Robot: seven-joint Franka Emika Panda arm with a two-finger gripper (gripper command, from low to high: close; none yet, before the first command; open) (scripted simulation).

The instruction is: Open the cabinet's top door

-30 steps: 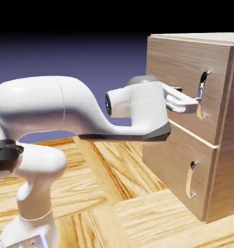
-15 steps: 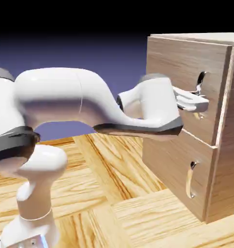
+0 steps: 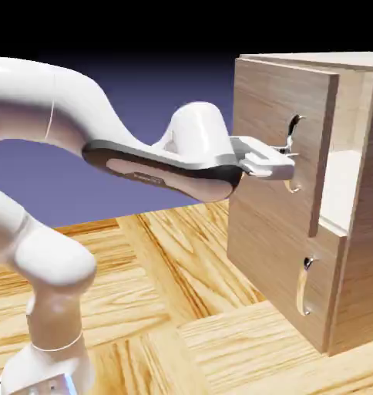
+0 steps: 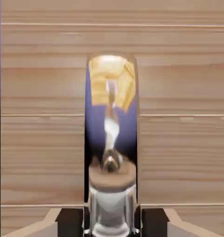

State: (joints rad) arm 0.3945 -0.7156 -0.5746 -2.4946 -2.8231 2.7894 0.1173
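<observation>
On the cabinet (image 3: 351, 254), two doors (two handles); the gripper (image 3: 288, 160) clamps the top door's handle (image 3: 291, 135).

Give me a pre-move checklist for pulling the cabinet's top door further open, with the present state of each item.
1. Gripper shut on the top door's handle: ok; the handle sits between the fingertips in the hand view.
2. Top door off the cabinet front: ok; ajar, pale interior showing.
3. Door fully open: not ok; only partly swung out.
4. Lower door shut: ok.
5. Swing path clear of the arm: cannot tell.
</observation>
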